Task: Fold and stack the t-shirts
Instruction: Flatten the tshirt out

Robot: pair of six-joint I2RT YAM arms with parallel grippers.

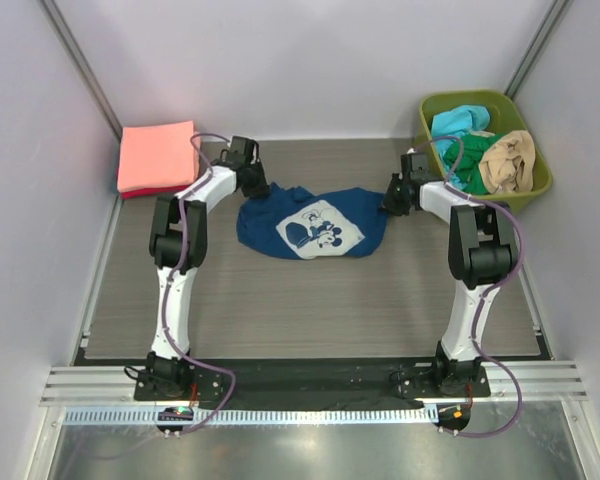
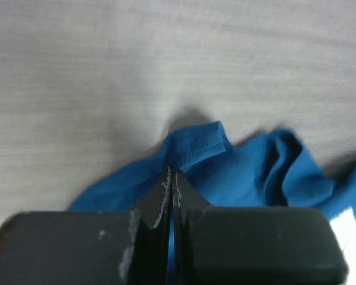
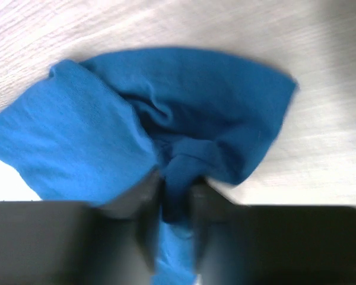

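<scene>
A navy blue t-shirt [image 1: 312,222] with a white cartoon-mouse print lies crumpled at the middle back of the table. My left gripper [image 1: 257,187] is shut over its left edge; in the left wrist view the cloth [image 2: 237,166] lies under the fingers of my left gripper [image 2: 171,178]. My right gripper [image 1: 391,205] is closing on its right edge; in the right wrist view a bunch of blue cloth [image 3: 190,107] sits between the fingers of my right gripper [image 3: 177,184]. A folded salmon-pink t-shirt [image 1: 157,156] lies on a red one at the back left.
A green bin [image 1: 536,190] at the back right holds cyan [image 1: 458,121], green and tan [image 1: 508,160] t-shirts. The grey-brown table mat [image 1: 310,310] stretches in front of the navy shirt. White walls enclose the table on three sides.
</scene>
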